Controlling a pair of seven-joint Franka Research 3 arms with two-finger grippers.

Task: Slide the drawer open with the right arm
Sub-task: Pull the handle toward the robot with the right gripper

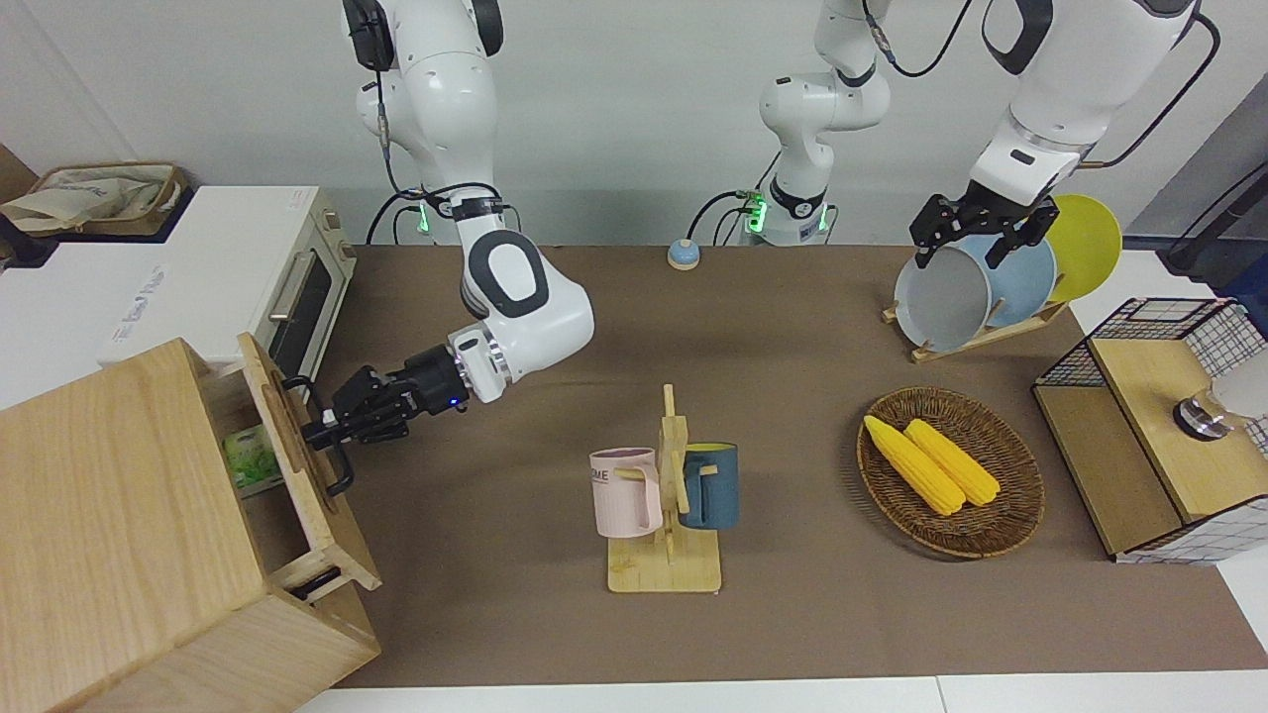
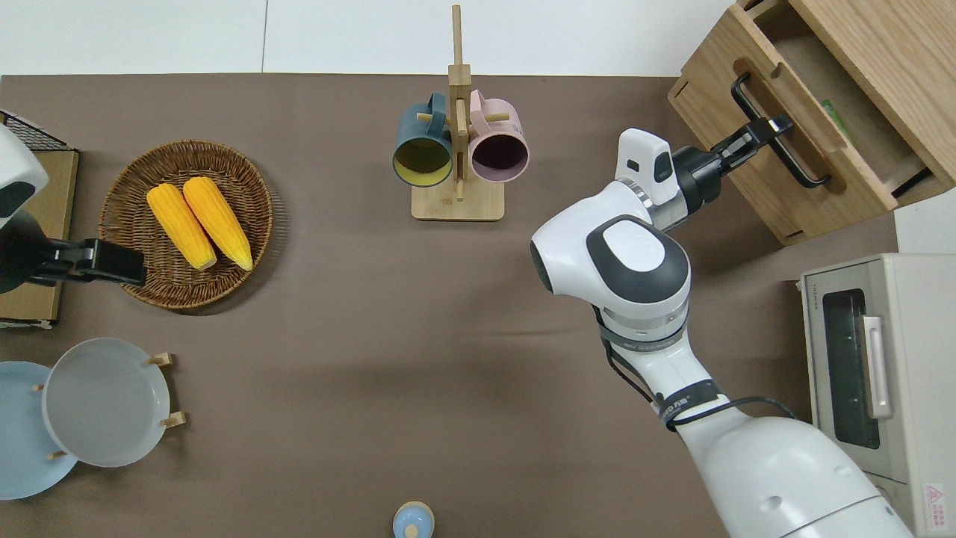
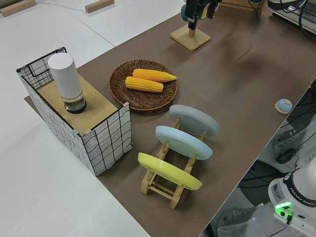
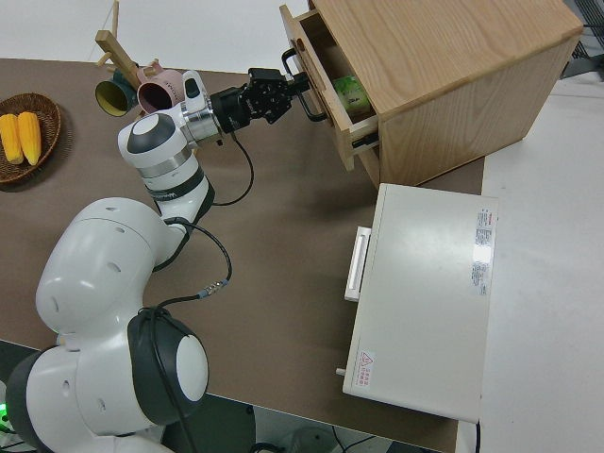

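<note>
The right gripper (image 1: 322, 428) is closed on the black handle (image 1: 332, 441) of the drawer (image 1: 297, 465), which sits partly pulled out of the wooden cabinet (image 1: 119, 535) at the right arm's end of the table. Something green shows inside. Next, I think, comes a straight pull. The right arm reaches out low and flat. The left arm is parked

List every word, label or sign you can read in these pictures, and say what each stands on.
"ME": end of a word on the pink mug; the rest is hidden.
"FRANKA": left arm's base.
Red warning triangle: toaster oven.
Oven brand and top labels: too small to read.
</note>
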